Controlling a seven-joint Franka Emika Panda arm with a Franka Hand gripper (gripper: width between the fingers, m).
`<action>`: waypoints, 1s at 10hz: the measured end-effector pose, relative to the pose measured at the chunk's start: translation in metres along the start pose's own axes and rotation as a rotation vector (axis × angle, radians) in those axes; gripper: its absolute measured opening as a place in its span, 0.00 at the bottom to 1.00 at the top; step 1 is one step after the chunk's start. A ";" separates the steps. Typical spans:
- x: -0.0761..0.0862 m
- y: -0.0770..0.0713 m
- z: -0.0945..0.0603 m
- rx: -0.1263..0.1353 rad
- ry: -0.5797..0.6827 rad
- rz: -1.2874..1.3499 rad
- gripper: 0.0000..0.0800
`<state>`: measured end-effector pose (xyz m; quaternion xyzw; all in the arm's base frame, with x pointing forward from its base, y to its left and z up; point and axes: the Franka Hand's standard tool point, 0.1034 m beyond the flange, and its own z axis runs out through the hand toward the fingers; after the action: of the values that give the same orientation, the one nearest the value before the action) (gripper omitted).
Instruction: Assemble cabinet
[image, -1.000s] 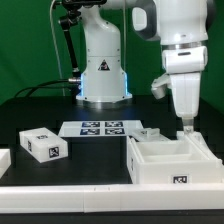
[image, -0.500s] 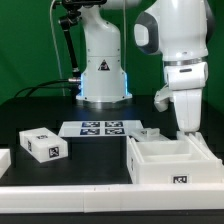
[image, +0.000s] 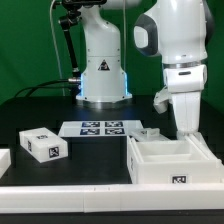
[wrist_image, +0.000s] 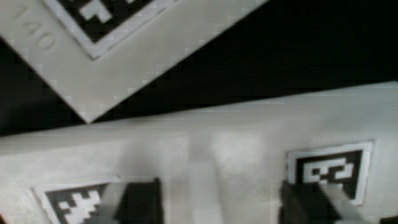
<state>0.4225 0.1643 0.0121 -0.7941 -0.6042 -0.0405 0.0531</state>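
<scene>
Just beneath the end effector (image: 186, 133) stands the cabinet (image: 155, 168), back wall nearest.

One cabinet (image: 170, 160). One marker board (image: 100, 128). Two small white blocks: larger block (image: 42, 144), smaller block (image: 150, 133). One further white piece (image: 3, 158), cut off at exterior view's left edge. One robot arm (image: 180, 50).

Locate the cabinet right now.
The cabinet is in the exterior view's lower right, in front of and to the right of the marker board. The gripper hangs at its far wall.
</scene>
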 end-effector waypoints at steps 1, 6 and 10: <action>0.000 0.000 0.000 0.000 0.000 0.000 0.23; 0.000 0.001 -0.002 -0.001 -0.002 -0.001 0.08; -0.012 0.006 -0.044 0.001 -0.064 -0.053 0.08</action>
<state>0.4252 0.1449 0.0540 -0.7788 -0.6262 -0.0162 0.0331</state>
